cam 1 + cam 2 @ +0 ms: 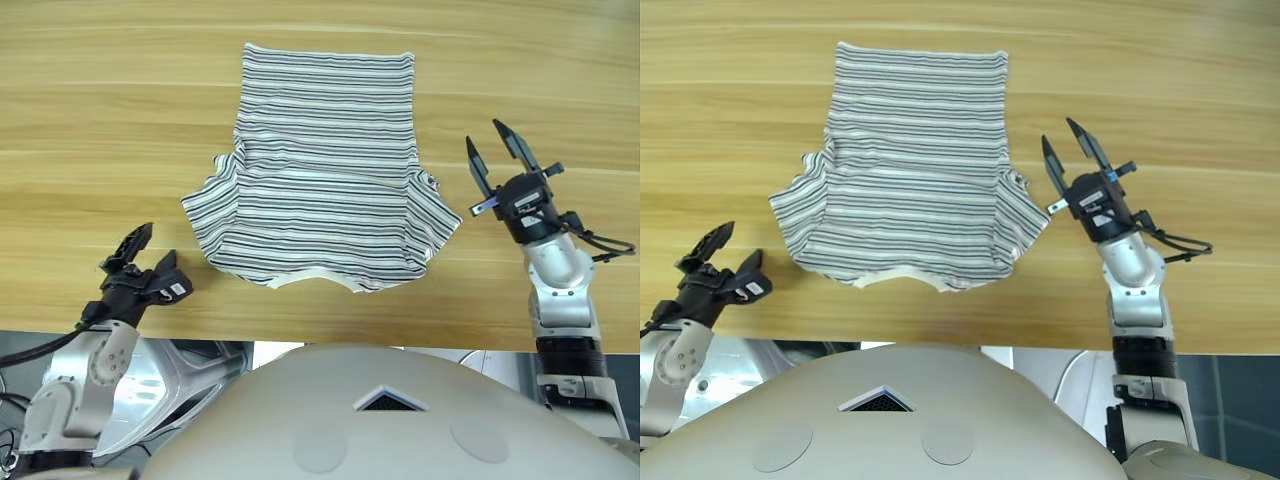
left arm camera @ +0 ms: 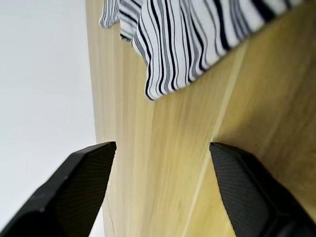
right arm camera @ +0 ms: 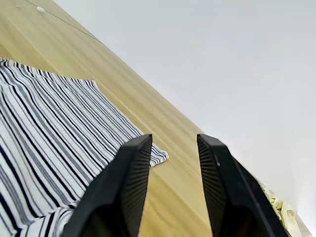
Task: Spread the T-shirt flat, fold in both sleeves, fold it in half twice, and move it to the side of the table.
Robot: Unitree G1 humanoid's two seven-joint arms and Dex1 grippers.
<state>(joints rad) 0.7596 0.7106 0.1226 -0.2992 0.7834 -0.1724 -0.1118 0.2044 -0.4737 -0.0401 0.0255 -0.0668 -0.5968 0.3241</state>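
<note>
Left eye view: T-shirt (image 1: pixel 325 170) lies between left pincer (image 1: pixel 152 254) and right pincer (image 1: pixel 484 136).

Light wooden table (image 1: pixel 90 120) with lengthwise plank seams, evenly lit; a plain white wall (image 3: pixel 222 54) rises beyond its far edge.

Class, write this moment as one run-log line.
black-and-white striped fabric T-shirt spread on light wooden table, unfolded | left claw open, empty, near left sleeve | right claw open, empty, beside right sleeve
</note>
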